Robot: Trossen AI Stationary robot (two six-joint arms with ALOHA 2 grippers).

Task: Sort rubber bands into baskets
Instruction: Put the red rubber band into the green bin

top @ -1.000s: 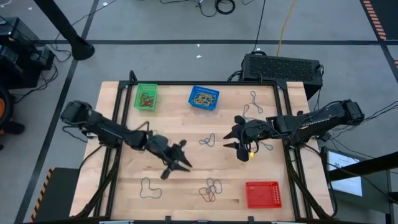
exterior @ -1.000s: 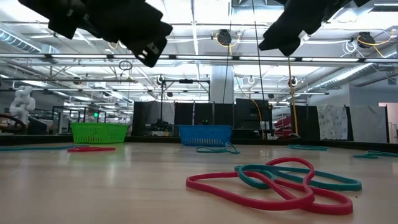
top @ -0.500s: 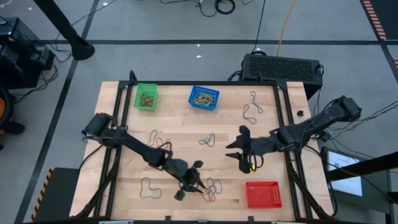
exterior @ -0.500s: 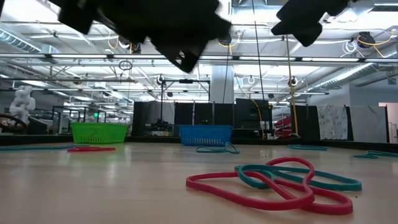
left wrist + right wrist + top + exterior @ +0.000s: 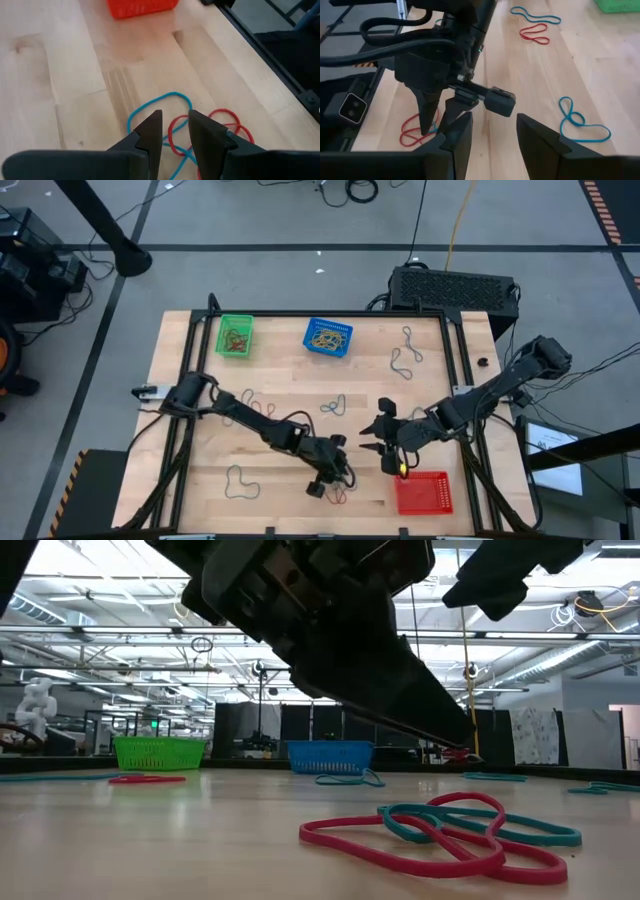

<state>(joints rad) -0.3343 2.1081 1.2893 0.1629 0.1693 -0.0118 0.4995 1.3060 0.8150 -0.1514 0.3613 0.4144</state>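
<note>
A tangle of red and blue rubber bands (image 5: 342,483) lies on the wooden table near its near edge; it also shows in the low view (image 5: 440,830). My left gripper (image 5: 333,472) stands over this tangle, its fingers a little apart, with red and blue loops (image 5: 175,112) just past the fingertips. My right gripper (image 5: 374,438) is open and empty above the table, just far of the red basket (image 5: 422,492). The green basket (image 5: 235,337) and the blue basket (image 5: 328,337) stand at the far edge with bands inside.
Single bands lie loose: a dark one (image 5: 240,480) near left, one (image 5: 333,406) at mid table, one (image 5: 403,350) far right, and a blue one (image 5: 582,122). A black vented box (image 5: 455,285) stands beyond the far right corner. The two grippers are close together.
My left gripper has reached from mid table toward the near right and come down over the tangle of bands. My right gripper has gone toward the near edge, closer to the red basket. The bands have stayed where they were.
</note>
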